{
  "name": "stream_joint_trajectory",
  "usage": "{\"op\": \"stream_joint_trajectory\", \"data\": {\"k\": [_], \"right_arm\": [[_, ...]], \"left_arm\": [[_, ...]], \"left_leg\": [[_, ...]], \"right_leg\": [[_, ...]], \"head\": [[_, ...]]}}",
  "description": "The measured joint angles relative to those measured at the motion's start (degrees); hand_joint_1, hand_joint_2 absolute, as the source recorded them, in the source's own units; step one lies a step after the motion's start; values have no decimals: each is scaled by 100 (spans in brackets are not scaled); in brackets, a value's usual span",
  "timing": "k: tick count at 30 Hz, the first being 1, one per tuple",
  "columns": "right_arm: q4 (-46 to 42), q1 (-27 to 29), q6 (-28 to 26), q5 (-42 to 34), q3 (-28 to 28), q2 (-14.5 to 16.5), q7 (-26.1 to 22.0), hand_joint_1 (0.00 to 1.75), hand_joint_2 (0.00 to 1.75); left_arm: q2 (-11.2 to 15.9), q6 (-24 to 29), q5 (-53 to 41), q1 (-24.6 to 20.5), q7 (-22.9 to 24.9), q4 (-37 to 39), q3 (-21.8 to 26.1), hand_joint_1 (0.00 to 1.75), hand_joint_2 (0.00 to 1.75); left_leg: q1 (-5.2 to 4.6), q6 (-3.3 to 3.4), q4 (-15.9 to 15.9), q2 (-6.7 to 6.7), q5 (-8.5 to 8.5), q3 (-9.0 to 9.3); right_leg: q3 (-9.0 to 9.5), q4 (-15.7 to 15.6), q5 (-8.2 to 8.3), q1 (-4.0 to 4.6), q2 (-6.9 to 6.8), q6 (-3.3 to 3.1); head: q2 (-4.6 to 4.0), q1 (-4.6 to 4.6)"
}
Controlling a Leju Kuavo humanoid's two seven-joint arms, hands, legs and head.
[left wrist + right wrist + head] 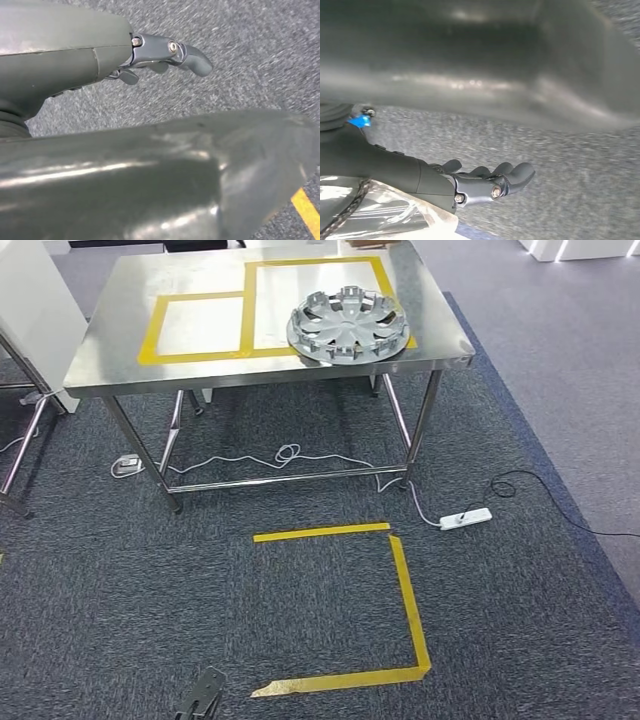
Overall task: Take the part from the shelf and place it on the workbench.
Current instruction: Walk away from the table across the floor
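One silver spoked plastic wheel cover lies at the right front edge of the steel desk. It looks light, stiff, slightly brittle; the rim offers the hold. Left hand and right hand hang empty, fingers loosely extended.

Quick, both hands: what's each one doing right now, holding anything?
Left hand: open, holding nothing, hanging over carpet.
Right hand: open, holding nothing, hanging over carpet.
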Motion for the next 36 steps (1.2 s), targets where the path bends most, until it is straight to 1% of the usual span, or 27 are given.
{"op": "stream_joint_trajectory", "data": {"k": [1, 3, 4, 5, 6, 9, 11, 13, 14, 15, 16, 17, 19, 20, 21, 23, 24, 25, 26, 27, 28, 29, 30, 31, 33, 34, 36], "right_arm": [[1, 5, -1, 21, 4, -5, 21, 0, 0], [1, 3, -1, 56, 13, -11, 42, 0, 0], [2, 3, -3, 75, 20, -13, 47, 0, 0], [2, 8, -5, 95, 31, -12, 55, 0, 0], [3, 16, -9, 114, 41, -10, 67, 0, 0], [5, 27, -14, 136, 64, -9, 99, 0, 0], [7, 21, -24, 134, 78, -9, 108, 0, 0], [7, 22, -35, 132, 95, -10, 111, 0, 0], [7, 24, -36, 132, 101, -10, 111, 0, 0], [7, 25, -36, 132, 104, -10, 111, 0, 0], [7, 25, -36, 132, 105, -10, 111, 0, 0], [7, 23, -36, 134, 108, -10, 111, 0, 0], [7, 20, -37, 140, 116, -9, 110, 0, 0], [7, 19, -38, 142, 119, -8, 110, 0, 0], [7, 17, -38, 143, 121, -8, 110, 0, 0], [7, 2, -39, 144, 126, -8, 111, 0, 0], [8, -8, -40, 145, 130, -9, 112, 0, 0], [8, -15, -40, 145, 134, -11, 113, 0, 0], [9, -11, -38, 146, 137, -13, 118, 0, 0], [11, -3, -35, 146, 139, -15, 122, 0, 0], [13, 9, -32, 146, 139, -16, 128, 0, 0], [15, 21, -28, 145, 139, -16, 134, 0, 0], [16, 27, -27, 144, 139, -16, 137, 0, 0], [17, 30, -27, 143, 139, -17, 141, 0, 0], [17, 28, -27, 145, 139, -18, 145, 0, 0], [17, 25, -25, 146, 139, -19, 149, 0, 0], [20, 22, -17, 150, 141, -19, 156, 0, 0]], "left_arm": [[-1, 0, -1, 2, -1, -1, 0, 0, 0], [-1, -1, -4, -4, -1, -2, -1, 0, 0], [1, -1, -9, -13, -1, -2, -1, 0, 0], [1, -2, -13, -22, -1, -2, -1, 0, 0], [1, -3, -15, -28, -1, -2, -1, 0, 0], [12, -4, -18, -21, -1, -2, -1, 0, 0], [20, -4, -19, -17, -1, -2, -1, 0, 0], [19, -5, -20, -14, -1, -2, -1, 0, 0], [19, -6, -20, -7, -1, -2, -1, 0, 0], [19, -7, -20, 2, -1, -2, -1, 0, 0], [19, -8, -20, 9, -1, -2, -1, 0, 0], [19, -9, -20, 12, -1, -2, -1, 0, 0], [21, -8, -20, -4, -1, -2, -1, 0, 0], [23, -8, -20, -18, -1, -2, -1, 0, 0], [25, -7, -20, -27, -1, -2, -1, 0, 0], [27, -7, -20, -12, -1, -2, -1, 0, 0], [26, -7, -21, 6, -1, -2, -1, 0, 0], [26, -7, -22, 16, 0, -2, -1, 0, 0], [23, -7, -26, 12, 1, -2, -1, 0, 0], [19, -9, -31, 3, 1, -2, -1, 0, 0], [14, -11, -37, -5, 2, -2, -1, 0, 0], [8, -13, -44, -5, 2, -2, -1, 0, 0], [4, -15, -47, 5, 2, -2, -1, 0, 0], [2, -15, -50, 18, 2, -2, -1, 0, 0], [2, -15, -50, 28, 3, -2, -1, 0, 0], [1, -13, -50, 24, 3, -2, -1, 0, 0], [1, -5, -50, 10, -1, -2, -1, 0, 0]], "left_leg": [[4, -12, 44, -14, 11, -50], [11, -54, 140, -50, 20, -139], [4, -80, 192, -74, 22, -179], [-5, -108, 227, -88, 32, -213], [-12, -137, 244, -109, 51, -240], [-3, -214, 316, -172, 43, -317], [18, -279, 714, -153, -250, -495], [47, -339, 1499, -121, -688, -802], [56, -353, 1816, -114, -821, -909], [60, -355, 1952, -106, -849, -926], [60, -343, 1843, -91, -762, -825], [52, -314, 1512, -52, -592, -617], [-2, -213, 640, 197, -294, -125], [-34, -166, 339, 310, -225, 25], [-63, -129, 188, 384, -213, 81], [-74, -79, 135, 301, -187, 51], [-59, -55, 97, 241, -147, 49], [-40, -25, 59, 181, -101, 49], [-19, 2, 24, 114, -56, 41], [-8, 20, 14, 53, -27, 22], [-8, 33, 20, -21, -9, -7], [-11, 37, 30, -95, 2, -30], [-14, 34, 43, -170, 10, -45], [-15, 29, 62, -253, 14, -56], [-11, 8, 113, -408, 4, -66], [-15, -14, 145, -479, -6, -82], [-15, -70, 202, -604, -9, -143]], "right_leg": [[196, -254, 120, -4, 3, 6], [710, -1054, 328, -14, 101, 4], [883, -1343, 377, -16, 156, -23], [964, -1480, 378, -12, 192, -59], [971, -1482, 372, 1, 196, -102], [934, -1481, 459, 0, 62, -242], [886, -1496, 505, -18, -34, -311], [825, -1494, 535, -8, -134, -337], [797, -1493, 549, -1, -190, -341], [775, -1492, 563, 4, -247, -340], [763, -1491, 574, 11, -303, -338], [759, -1492, 582, 18, -361, -334], [764, -1488, 593, 40, -477, -315], [762, -1486, 600, 50, -539, -293], [758, -1485, 607, 56, -602, -270], [765, -1506, 631, 59, -717, -206], [759, -1494, 607, 53, -664, -172], [725, -1420, 535, 45, -541, -140], [633, -1211, 389, 34, -369, -115], [495, -904, 200, 20, -184, -96], [320, -499, 0, 13, -79, -85], [162, -133, -145, 11, -27, -75], [86, 54, -174, 12, -11, -68], [106, 34, -92, 13, 1, -66], [453, -654, 311, 1, 85, -75], [650, -1049, 438, -14, 214, -80], [873, -1470, 499, -35, 399, -99]], "head": [[0, 1], [0, -1], [0, -1], [0, -6], [0, -6], [0, -11], [0, -38], [0, -59], [0, -58], [0, -60], [0, -61], [0, -61], [0, -60], [0, -57], [0, -56], [0, -56], [0, -53], [0, -48], [0, -38], [0, -27], [0, -20], [0, -15], [0, -14], [0, -14], [0, -13], [0, -12], [0, -17]]}}
